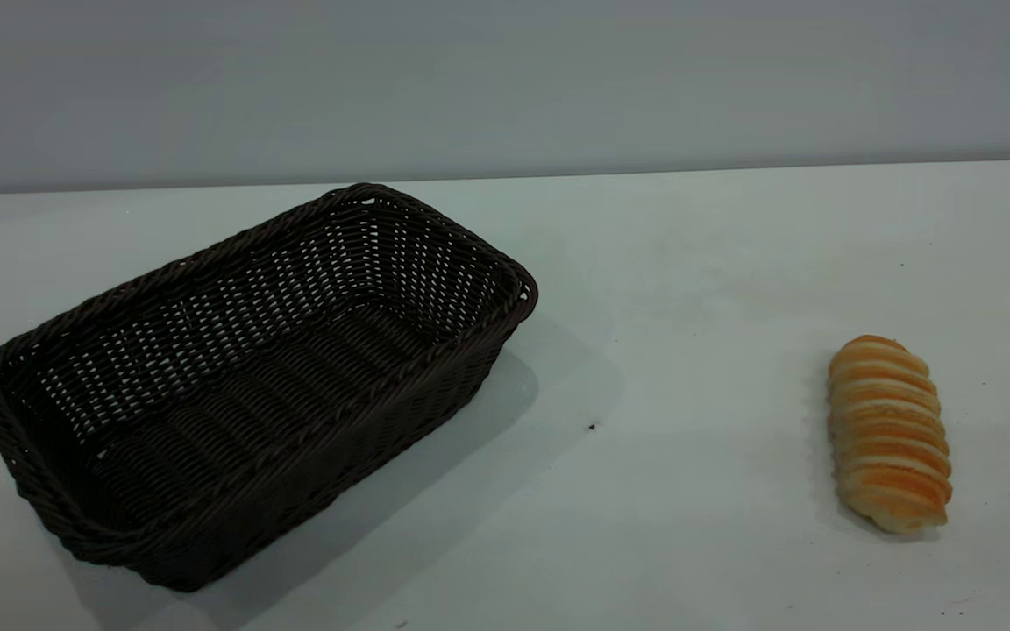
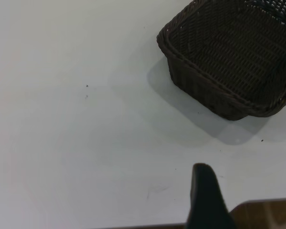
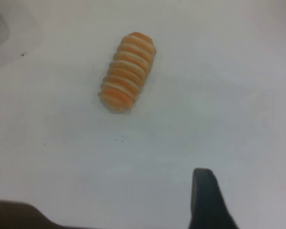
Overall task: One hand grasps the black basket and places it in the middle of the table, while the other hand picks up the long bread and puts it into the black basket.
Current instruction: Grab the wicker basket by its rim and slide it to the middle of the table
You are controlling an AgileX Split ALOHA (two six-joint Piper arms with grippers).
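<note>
The long bread (image 1: 889, 435) lies flat on the table (image 1: 698, 289) at the exterior view's right, toward the near edge, with its long axis running roughly front to back and leaning slightly, so the far end sits a little more toward the middle than the near end. Its pale crosswise ridges cut across that axis. In the right wrist view the long bread (image 3: 128, 71) rests alone on the white surface, nothing touching it. Well apart from it, at the exterior view's left, stands the black basket (image 1: 251, 386), upright on its base with its open mouth up. Its long axis runs diagonally, from the near left corner up to the far corner nearest the table's middle. Its woven floor shows bare, with nothing inside. A small dark speck (image 1: 592, 427) marks the table between basket and bread, closer to the basket. The left wrist view shows one short end of the black basket (image 2: 231, 57), again with nothing in it, and one dark finger of the left gripper (image 2: 207, 198) above the table's near edge, apart from the basket; its fingers are spread. The right gripper (image 3: 207, 200) likewise shows a single finger, clear of the bread, its fingers partly spread.
</note>
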